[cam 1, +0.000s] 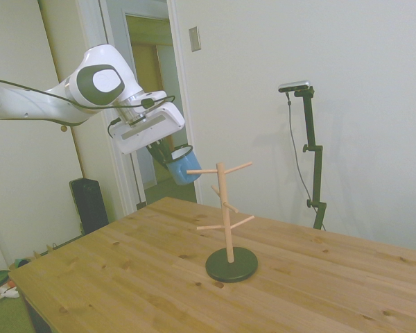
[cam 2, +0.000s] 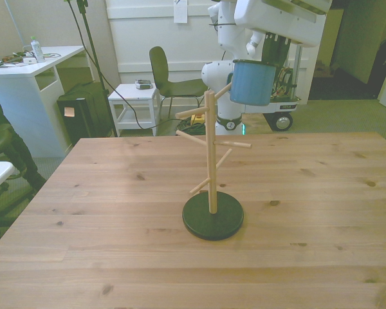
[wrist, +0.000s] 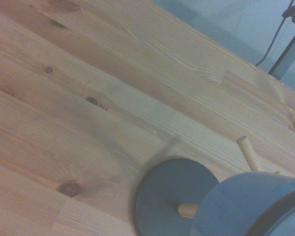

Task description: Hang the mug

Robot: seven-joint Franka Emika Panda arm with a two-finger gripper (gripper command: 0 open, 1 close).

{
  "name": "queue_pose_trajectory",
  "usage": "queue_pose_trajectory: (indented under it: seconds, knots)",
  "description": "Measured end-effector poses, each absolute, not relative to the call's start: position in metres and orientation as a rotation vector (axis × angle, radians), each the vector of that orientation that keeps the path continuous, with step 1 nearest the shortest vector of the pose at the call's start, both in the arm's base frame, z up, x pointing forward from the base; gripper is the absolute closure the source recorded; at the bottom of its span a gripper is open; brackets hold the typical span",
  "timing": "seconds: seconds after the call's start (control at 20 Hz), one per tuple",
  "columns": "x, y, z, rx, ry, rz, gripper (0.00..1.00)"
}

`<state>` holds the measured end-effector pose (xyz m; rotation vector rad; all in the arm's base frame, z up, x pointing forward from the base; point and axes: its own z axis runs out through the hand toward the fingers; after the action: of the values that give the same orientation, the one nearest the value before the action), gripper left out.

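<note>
Small blue enamel-style mug with a dark rim [cam 1: 184,166] is up in the air, off the tabletop [cam 1: 125,277], clamped in my hand [cam 1: 168,154] by the rim, so the hand is closed on it. Mug sits tilted in the side view, mouth facing up toward the wrist.

Key relation: the mug is level with the top of the wooden peg stand on its round black base [cam 1: 226,215], right beside the uppermost pegs. In the side view the tip of the top peg on the arm's side meets the mug's wall; in the front view the mug [cam 2: 252,82] hangs on the front view's right of the post [cam 2: 210,154], with an upper peg slanting up toward it. Touching or just short, I cannot tell.

Mug handle isn't visible in any view, so I can't confirm it's lined up with a peg. My read: the next move depends on the handle loop facing the peg tip along the peg's long axis.

Wrist view shows the mug's blue side [wrist: 246,206] and dark rim, and pegs, above the base [wrist: 172,196].

No brands, labels or readable writing anywhere.
</note>
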<state>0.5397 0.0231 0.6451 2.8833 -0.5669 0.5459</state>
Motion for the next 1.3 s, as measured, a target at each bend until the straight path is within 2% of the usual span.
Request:
queue_pose_trajectory:
  seconds: [0.5, 1.0, 1.05, 1.3]
  knots:
    - [0.57, 0.008, 0.649, 2.891, -0.555, 0.512, 1.0]
    - [0.593, -0.001, 0.629, 2.912, -0.532, 0.452, 1.0]
    - [0.594, -0.002, 0.628, 2.915, -0.531, 0.441, 0.0]
    - [0.595, -0.005, 0.625, 2.92, -0.543, 0.415, 0.0]
